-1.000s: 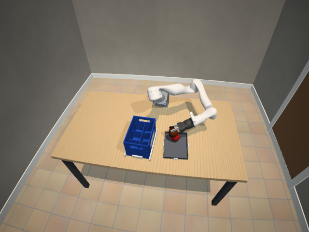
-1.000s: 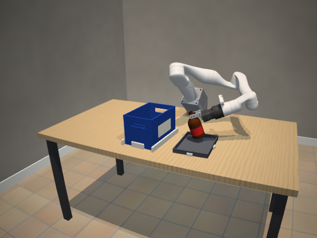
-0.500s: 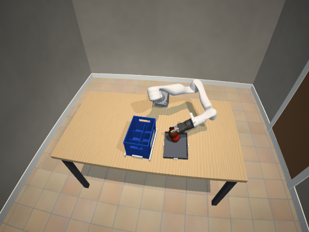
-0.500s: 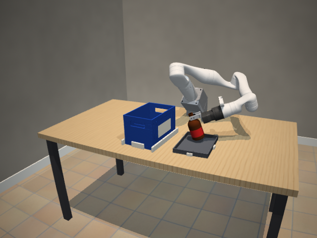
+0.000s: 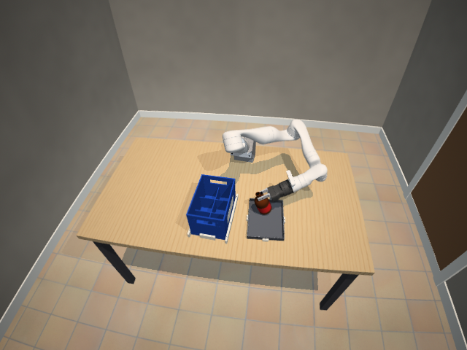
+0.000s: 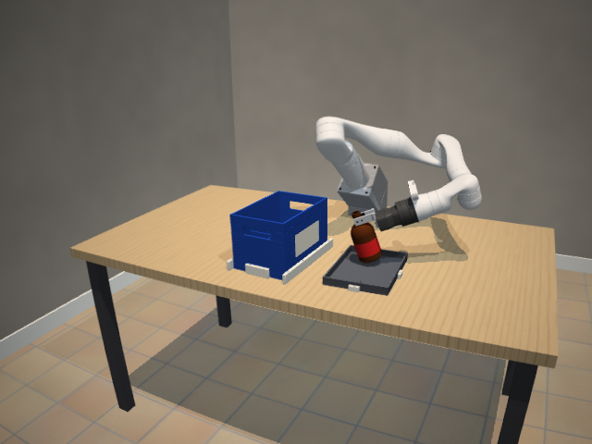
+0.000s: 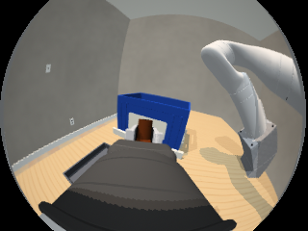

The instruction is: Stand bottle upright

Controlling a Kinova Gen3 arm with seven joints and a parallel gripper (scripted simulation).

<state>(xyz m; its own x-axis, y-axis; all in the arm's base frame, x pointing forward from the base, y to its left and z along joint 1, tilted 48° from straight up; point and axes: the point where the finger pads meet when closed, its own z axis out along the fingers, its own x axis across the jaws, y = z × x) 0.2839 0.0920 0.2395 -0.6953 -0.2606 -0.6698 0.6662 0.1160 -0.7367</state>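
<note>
Your jaws are clamped on the neck of the brown bottle (image 5: 262,203) (image 6: 365,239) (image 7: 144,129), and the gripper (image 5: 263,195) (image 6: 363,217) (image 7: 144,131) comes in from the side, which leaves the base free to meet the tray first. The bottle leans, its neck toward the crate side and its red-labelled body over the rear part of the tray (image 5: 265,237) (image 6: 356,284) (image 7: 87,163); whether the base touches the tray floor, you cannot tell. You are probably setting it down, with the tilt left to take out. Rotate it upright about its lower edge, I'd say, and seat the base flat before you open; release it leaning and it may topple. Small white blocks flank the tray, likely to keep it from sliding. Beyond, the blue crate (image 5: 206,224) (image 6: 258,246) (image 7: 180,126) sits level, apart from the bottle, between white strips that seem meant to fix its place.
</note>
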